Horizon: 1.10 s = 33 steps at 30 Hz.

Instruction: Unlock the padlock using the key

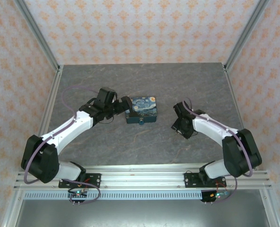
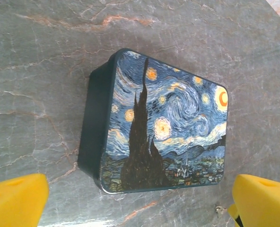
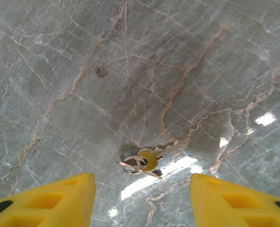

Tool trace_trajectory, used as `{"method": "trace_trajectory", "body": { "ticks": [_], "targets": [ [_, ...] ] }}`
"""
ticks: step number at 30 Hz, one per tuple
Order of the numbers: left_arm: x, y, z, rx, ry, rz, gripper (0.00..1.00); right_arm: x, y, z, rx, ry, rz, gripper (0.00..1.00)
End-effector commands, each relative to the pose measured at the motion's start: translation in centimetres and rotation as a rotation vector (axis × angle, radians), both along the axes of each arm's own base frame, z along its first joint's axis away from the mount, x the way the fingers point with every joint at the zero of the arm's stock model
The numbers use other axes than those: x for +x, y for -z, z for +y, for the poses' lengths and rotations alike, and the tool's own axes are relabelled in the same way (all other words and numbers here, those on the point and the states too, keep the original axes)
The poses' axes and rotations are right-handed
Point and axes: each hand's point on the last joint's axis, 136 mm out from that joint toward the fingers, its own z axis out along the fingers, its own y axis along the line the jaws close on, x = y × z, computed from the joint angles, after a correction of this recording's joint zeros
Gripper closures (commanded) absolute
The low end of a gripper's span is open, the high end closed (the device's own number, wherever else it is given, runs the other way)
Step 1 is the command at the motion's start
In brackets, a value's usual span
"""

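Since the small brass key (image 3: 152,158) lies ungrasped below the spread right gripper (image 3: 142,201) and the left gripper (image 2: 140,208) gapes beside the starry-night-painted box with the padlock (image 2: 163,127), every step seems left.

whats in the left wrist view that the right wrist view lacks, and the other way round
Left wrist: the tin box, starry-night lid up, on the table just ahead of the open left gripper.
Right wrist: the key on a small ring, flat on the table, just ahead of the open right gripper.
Shared: the grey veined table surface and a pair of yellow fingers spread wide at the bottom corners, touching nothing.
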Motion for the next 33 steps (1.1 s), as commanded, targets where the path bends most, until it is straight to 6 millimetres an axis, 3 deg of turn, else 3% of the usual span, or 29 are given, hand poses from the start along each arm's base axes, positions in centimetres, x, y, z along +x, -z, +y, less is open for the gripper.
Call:
{"method": "trace_trajectory", "body": {
  "ticks": [1,21,28,33],
  "targets": [
    [0.1,-0.3,-0.7,-0.027,0.014,-0.021,0.0,0.3,0.0,-0.1,-0.037,0.008,0.02,0.46],
    [0.4,0.3,-1.7,-0.057,0.048,-0.011,0.0,-0.3,2.6,-0.1,-0.106,0.0,0.093,0.52],
    [0.3,0.7,-1.8,-0.062,0.055,-0.004,0.0,0.0,3.1,0.0,-0.126,-0.031,0.108,0.6],
    [0.1,0.8,-1.9,-0.064,0.061,0.001,0.0,-0.1,3.5,0.0,-0.135,-0.06,0.119,0.72]
  ]
}}
